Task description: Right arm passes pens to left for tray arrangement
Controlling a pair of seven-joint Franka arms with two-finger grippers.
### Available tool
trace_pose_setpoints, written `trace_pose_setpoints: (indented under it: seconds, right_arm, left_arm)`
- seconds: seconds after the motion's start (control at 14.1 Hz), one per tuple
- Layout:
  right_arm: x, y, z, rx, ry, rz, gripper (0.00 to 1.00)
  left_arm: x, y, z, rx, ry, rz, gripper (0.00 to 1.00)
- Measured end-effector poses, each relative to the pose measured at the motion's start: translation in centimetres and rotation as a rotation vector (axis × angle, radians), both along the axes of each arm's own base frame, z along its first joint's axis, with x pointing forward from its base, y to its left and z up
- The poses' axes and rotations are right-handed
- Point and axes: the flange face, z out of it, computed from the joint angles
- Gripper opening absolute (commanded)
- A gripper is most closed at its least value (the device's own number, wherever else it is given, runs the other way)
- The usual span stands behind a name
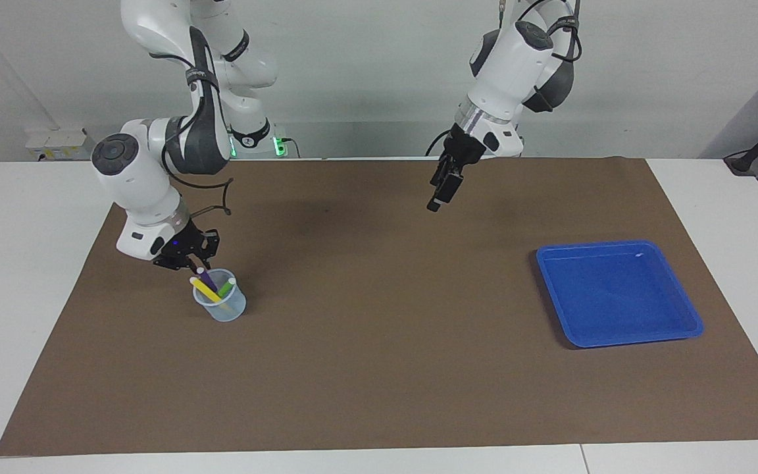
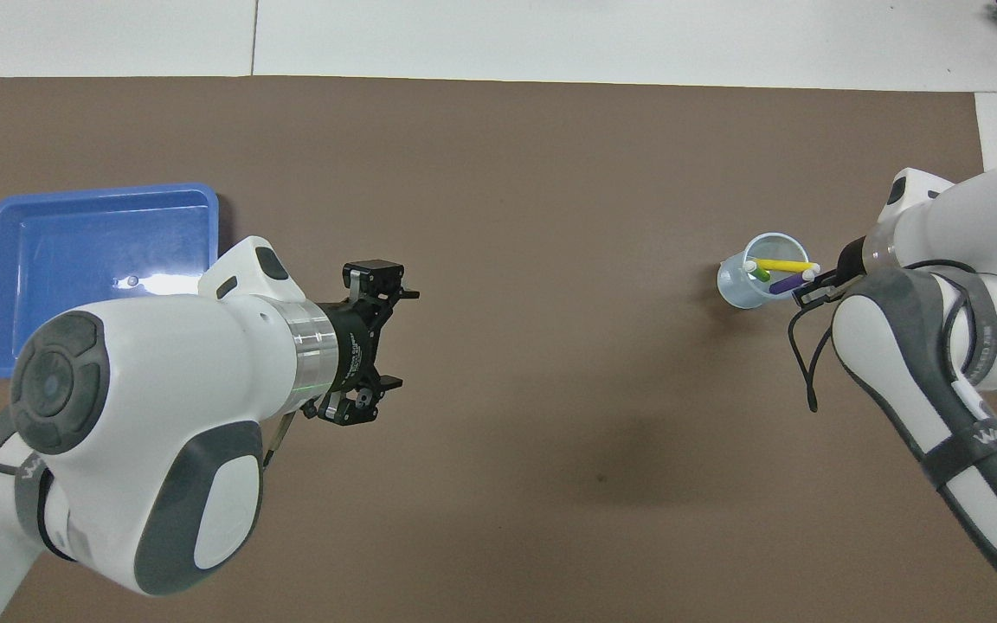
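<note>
Standing in a small translucent bluish plastic cup [image 1: 220, 304] toward the right arm's end of the white bench [image 1: 24, 263] are 3 slim marker pens with pale tips: a purple pen [image 1: 206, 276], a yellow pen [image 1: 205, 289] and a green pen [image 1: 226, 288]. All 3 lean against the cup's rim, their tips above it. The cup rests on a wide brown paper mat [image 1: 379, 368] that covers most of the bench.

The white right arm with dark-grey joints [image 1: 139, 184] bends down so that its black right claw [image 1: 189, 263], a small blue light just above it, sits at the pale top end of the purple pen. The claw's fingers look drawn in narrow around that tip, but whether they actually pinch the pen cannot be told; the pen's lower part is in the cup. From overhead the same claw [image 2: 813, 290] shows at the cup's rim, on the side nearer the robots.

The white left arm [image 1: 510, 66] waits, its black left claw [image 1: 441, 194] hanging in the air over bare mat near the robots' edge, with its fingers spread wide and nothing between them.

The shallow bright-blue square plastic tray [image 1: 682, 329] with rounded corners lies on the mat toward the left arm's end, well apart from the cup, with no pens in it.
</note>
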Motion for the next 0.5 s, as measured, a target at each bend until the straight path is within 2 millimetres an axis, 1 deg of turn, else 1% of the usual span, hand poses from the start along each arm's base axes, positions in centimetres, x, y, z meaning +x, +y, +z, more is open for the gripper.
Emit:
trace_pose_setpoints:
  seconds: [0.14,0.5]
  right_arm:
    - [0.04,-0.01,0.07,-0.005,-0.002,0.003,0.30]
    - [0.27,0.38,0.50,-0.017,-0.012,0.012,0.30]
  left_arm:
    - [0.00,0.00,0.00,0.000,0.000,0.000,1.00]
    - [-0.04,0.02,-0.16,0.002,0.003,0.000,1.00]
